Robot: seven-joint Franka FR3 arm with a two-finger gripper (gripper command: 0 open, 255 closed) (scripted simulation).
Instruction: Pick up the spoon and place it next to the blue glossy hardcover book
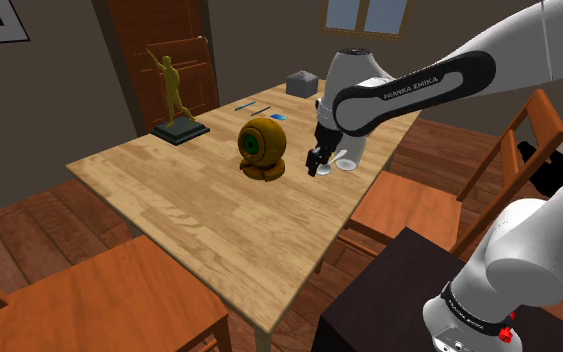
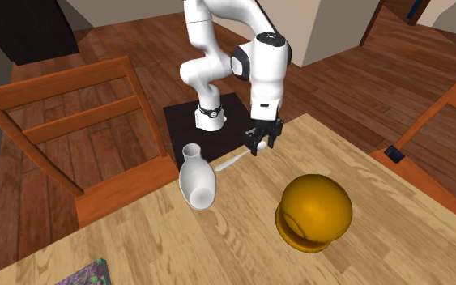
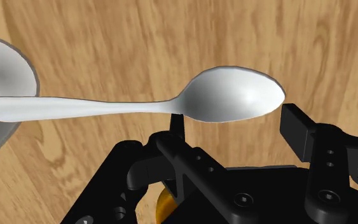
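The step in hand is the grasp; the lift has not yet begun. Across the shoulder view, the small flat blue card lies towards the far end of the light wooden bench. The orange-brown round ornament sits nearer, and the all-black two-finger tool hangs low at the right.

In the second exterior view a white narrow-necked vase stands on the left. The glossy white spoon lies flat on the bench beside it, handle towards the vase and well apart from the book.

By my judgement the next move calls for closing squarely on the spoon, lifting it clear, and then carrying it past the vase to the book.

In the wrist view the fingers stand apart, straddling the spoon's bowl from neck to tip. Nothing is clasped.
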